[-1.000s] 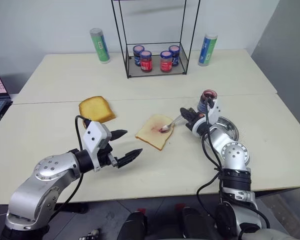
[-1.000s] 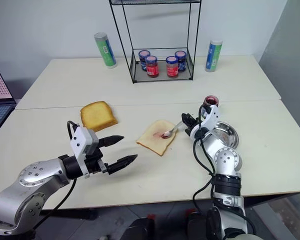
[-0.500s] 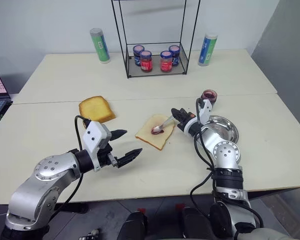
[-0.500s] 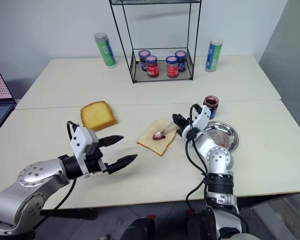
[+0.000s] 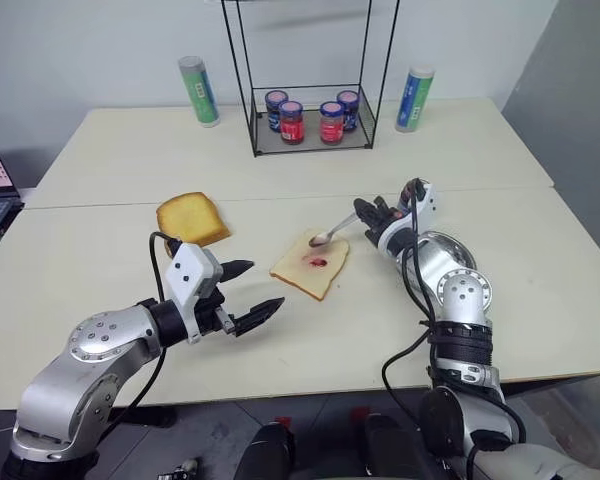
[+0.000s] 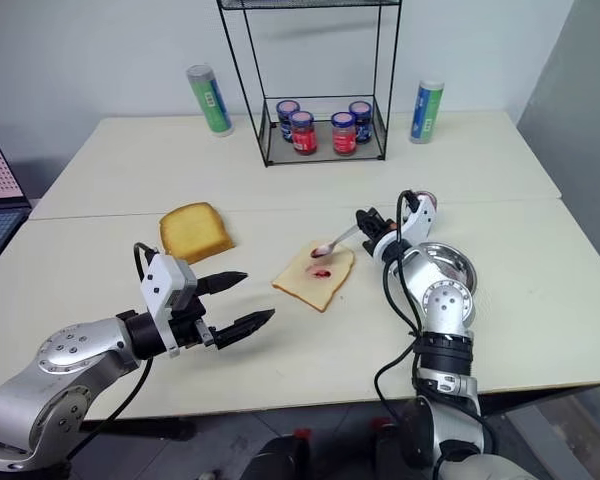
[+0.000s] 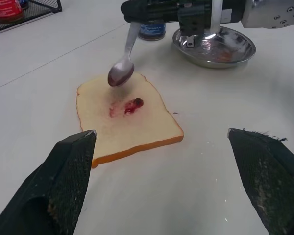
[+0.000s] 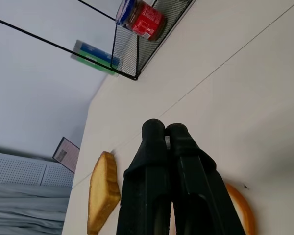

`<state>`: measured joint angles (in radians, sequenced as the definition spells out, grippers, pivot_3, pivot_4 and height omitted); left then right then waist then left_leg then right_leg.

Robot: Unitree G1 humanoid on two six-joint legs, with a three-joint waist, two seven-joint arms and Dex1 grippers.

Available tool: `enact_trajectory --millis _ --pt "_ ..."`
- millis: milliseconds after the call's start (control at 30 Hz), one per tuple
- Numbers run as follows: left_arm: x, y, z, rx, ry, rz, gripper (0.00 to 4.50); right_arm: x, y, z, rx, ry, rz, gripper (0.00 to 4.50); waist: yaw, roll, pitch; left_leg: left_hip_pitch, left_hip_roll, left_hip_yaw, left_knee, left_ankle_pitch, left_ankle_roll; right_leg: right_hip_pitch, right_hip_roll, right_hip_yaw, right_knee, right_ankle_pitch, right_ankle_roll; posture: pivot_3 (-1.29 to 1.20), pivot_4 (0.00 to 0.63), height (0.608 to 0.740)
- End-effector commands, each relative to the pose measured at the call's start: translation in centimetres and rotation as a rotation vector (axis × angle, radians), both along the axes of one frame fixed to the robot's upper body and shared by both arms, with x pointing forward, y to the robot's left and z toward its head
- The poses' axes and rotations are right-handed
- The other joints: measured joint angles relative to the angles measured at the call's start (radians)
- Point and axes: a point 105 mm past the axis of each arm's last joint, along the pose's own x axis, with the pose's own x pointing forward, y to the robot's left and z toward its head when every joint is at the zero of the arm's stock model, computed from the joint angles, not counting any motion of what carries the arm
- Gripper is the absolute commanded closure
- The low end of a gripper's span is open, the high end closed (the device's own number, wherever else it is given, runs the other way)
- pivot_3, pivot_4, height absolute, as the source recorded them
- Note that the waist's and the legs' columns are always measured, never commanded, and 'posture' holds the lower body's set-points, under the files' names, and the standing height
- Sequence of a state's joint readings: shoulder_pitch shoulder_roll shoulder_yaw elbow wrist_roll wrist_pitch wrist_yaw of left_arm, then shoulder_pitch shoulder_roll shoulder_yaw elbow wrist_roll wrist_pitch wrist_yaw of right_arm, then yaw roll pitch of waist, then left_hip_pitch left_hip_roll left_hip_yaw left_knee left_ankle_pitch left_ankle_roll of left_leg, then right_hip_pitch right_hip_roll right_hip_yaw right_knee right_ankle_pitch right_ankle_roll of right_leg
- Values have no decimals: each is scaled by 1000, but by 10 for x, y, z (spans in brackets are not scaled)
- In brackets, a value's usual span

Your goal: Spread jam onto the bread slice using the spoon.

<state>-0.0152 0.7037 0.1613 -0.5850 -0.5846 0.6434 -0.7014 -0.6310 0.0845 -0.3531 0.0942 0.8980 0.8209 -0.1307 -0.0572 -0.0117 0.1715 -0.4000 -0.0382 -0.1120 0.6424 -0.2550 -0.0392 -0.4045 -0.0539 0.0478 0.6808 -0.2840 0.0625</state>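
The pale bread slice [image 5: 302, 270] lies in the middle of the table with a small dark red smear of jam [image 5: 316, 262] on it. My right gripper [image 5: 371, 215] is shut on the handle of the silver spoon [image 5: 335, 230]. The spoon's bowl hangs just above the slice's far edge, and the left wrist view shows the spoon [image 7: 122, 72] lifted off the bread slice [image 7: 137, 125], with jam [image 7: 133, 104] under it. My left gripper [image 5: 260, 285] hovers open to the left of the slice, nothing between its fingers [image 7: 63, 181].
A round steel dish [image 5: 458, 256] sits right of the bread, an open jam jar [image 5: 417, 187] behind my right hand. A toasted yellow slice [image 5: 192, 218] lies at the left. A wire rack [image 5: 310, 140] with several jars, a green tube [image 5: 198, 90] and a blue tube [image 5: 415, 98] stand at the back.
My right gripper has lifted the spoon off the bread and drawn it back toward the far edge, leaving a jam smear. The left arm has not moved.
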Motion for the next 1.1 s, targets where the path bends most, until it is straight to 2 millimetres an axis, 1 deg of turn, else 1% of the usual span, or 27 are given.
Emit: enact_trajectory --millis 33,167,333,467,567,900,967,1100 --pt "-3 -4 9 -1 -43 -25 0 -7 1 9 -12 -49 20 4420 0 0 0 0 0 0 0 0 0 0 0 0 0 0 0 0 150 740" --pt "-4 -4 8 0 -40 -28 0 -10 -6 5 -29 -41 20 4420 0 0 0 0 0 0 0 0 0 0 0 0 0 0 0 0 150 740" --pt "-3 -5 8 0 -41 -33 0 -10 -14 -2 -63 -33 3 4420 0 0 0 0 0 0 0 0 0 0 0 0 0 0 0 0 150 740" --pt "-3 -6 9 0 -42 -36 0 -8 -17 -9 -102 -31 -10 4420 0 0 0 0 0 0 0 0 0 0 0 0 0 0 0 0 150 740" --pt "-3 -5 9 1 -42 -36 0 -8 -18 -10 -109 -36 -17 4420 0 0 0 0 0 0 0 0 0 0 0 0 0 0 0 0 150 740" --pt "-3 -6 9 -1 -43 -36 0 -3 -12 3 -83 -88 -47 4420 0 0 0 0 0 0 0 0 0 0 0 0 0 0 0 0 150 740" --pt "-3 -6 9 -2 -43 -35 0 -1 -13 6 -75 -97 -60 4420 0 0 0 0 0 0 0 0 0 0 0 0 0 0 0 0 150 740" --pt "-3 -6 9 -3 -44 -32 0 4 -21 20 -17 -122 -119 4420 0 0 0 0 0 0 0 0 0 0 0 0 0 0 0 0 150 740"
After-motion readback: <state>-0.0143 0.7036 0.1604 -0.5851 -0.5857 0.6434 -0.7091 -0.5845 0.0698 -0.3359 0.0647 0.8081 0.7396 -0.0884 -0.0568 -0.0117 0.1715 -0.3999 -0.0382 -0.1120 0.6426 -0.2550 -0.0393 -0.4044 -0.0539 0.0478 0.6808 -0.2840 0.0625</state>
